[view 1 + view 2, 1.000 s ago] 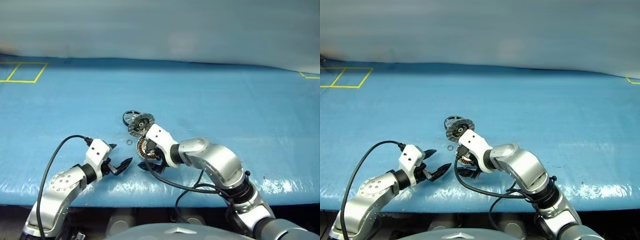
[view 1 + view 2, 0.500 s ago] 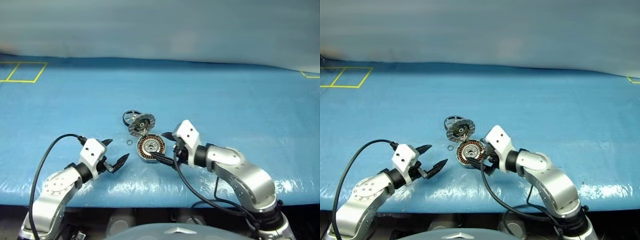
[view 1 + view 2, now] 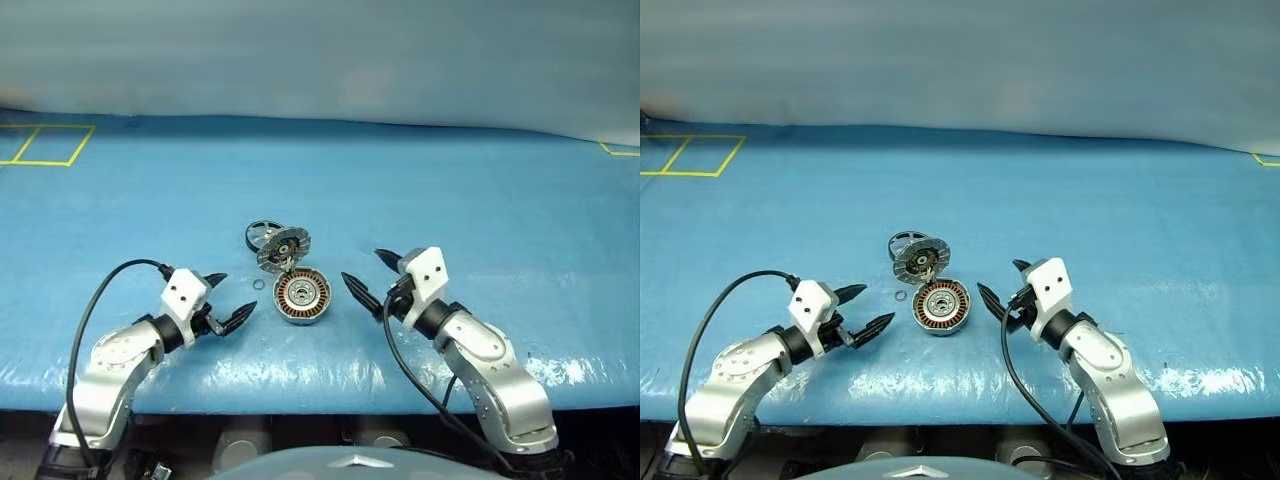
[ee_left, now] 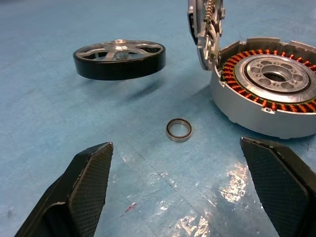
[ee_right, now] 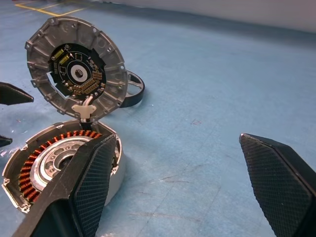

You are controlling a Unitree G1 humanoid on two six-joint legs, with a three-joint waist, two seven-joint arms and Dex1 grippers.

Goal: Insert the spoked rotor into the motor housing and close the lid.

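While both grippers, left [image 3: 222,300] and right [image 3: 366,273], gaped wide and empty, the housing [image 3: 301,297] lay between them, lid [image 3: 282,248] propped upright behind it, rotor [image 3: 260,234] just beyond.

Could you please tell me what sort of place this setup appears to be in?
Probably a robotics lab test bench: a blue covered table with yellow tape squares, holding an open motor housing, its lid and a spoked rotor.

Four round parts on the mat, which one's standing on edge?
The lid: it stands upright behind the motor housing, ribbed inner face showing. The housing, spoked rotor and tiny ring all lie flat.
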